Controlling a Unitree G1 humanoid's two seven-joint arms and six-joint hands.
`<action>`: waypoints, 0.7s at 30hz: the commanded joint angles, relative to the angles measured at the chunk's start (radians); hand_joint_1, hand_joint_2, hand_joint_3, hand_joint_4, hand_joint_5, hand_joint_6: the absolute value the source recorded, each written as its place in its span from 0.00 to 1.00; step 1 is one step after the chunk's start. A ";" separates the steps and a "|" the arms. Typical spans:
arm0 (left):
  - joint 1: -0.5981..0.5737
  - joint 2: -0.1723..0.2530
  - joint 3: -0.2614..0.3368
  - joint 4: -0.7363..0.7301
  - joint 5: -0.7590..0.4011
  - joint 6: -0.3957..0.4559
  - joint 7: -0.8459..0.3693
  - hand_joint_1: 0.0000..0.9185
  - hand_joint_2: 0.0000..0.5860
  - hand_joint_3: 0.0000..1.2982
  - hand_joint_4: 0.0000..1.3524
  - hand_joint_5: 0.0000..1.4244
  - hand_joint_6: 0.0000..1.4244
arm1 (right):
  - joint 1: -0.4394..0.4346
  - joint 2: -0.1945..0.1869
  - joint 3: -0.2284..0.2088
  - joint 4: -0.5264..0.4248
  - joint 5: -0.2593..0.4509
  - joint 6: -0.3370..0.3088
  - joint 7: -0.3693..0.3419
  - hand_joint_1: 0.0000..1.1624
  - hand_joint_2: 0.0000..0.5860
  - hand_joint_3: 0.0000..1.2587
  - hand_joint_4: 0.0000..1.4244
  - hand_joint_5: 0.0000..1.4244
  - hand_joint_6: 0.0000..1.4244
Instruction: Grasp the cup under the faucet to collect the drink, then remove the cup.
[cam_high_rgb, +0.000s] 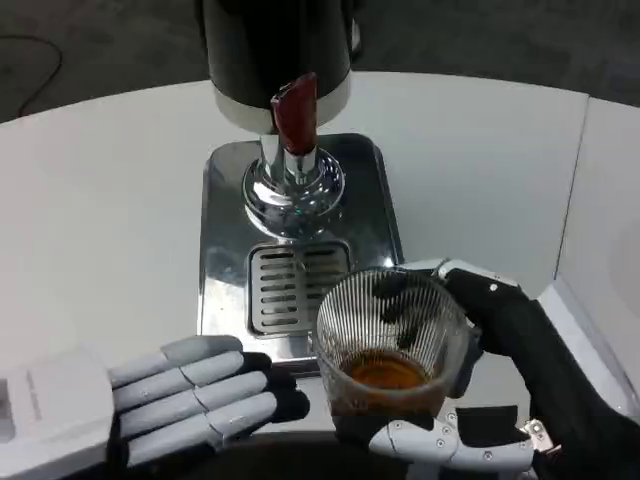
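Above the white bench (90, 200), the left hand (150, 400) is held flat at the picture's lower left, its fingers (215, 385) straight and pressed side by side, holding nothing, tips pointing right toward the cup. Centre: the drink dispenser, with a black body (270, 45), a red tap lever (296, 115), and a chrome faucet (293, 190) over a steel drip tray (225, 230) with a slotted grate (290, 285). Just right of the grate's front edge: the ribbed clear glass cup (390, 345), upright, with amber drink in the bottom. It sits forward of the faucet, not under it. The right hand (500, 350) wraps it: fingers around the far rim side, thumb (440, 440) across the near base. The cup is held clear of the bench.
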 joint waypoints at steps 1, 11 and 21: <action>0.018 0.025 -0.002 -0.044 0.033 0.011 0.020 0.00 0.18 0.00 0.00 0.00 0.00 | 0.014 -0.001 -0.024 -0.057 0.028 0.001 0.017 0.79 0.19 0.61 0.56 0.71 0.70; -0.007 0.034 -0.011 -0.072 0.052 0.028 0.050 0.00 0.18 0.00 0.00 0.00 0.00 | 0.028 -0.008 -0.060 -0.084 0.042 0.007 0.042 0.79 0.19 0.61 0.56 0.71 0.70; -0.020 0.031 -0.028 -0.075 0.071 0.048 0.070 0.00 0.18 0.00 0.00 0.00 0.00 | 0.033 -0.007 -0.073 -0.089 0.046 0.010 0.048 0.79 0.19 0.61 0.56 0.71 0.71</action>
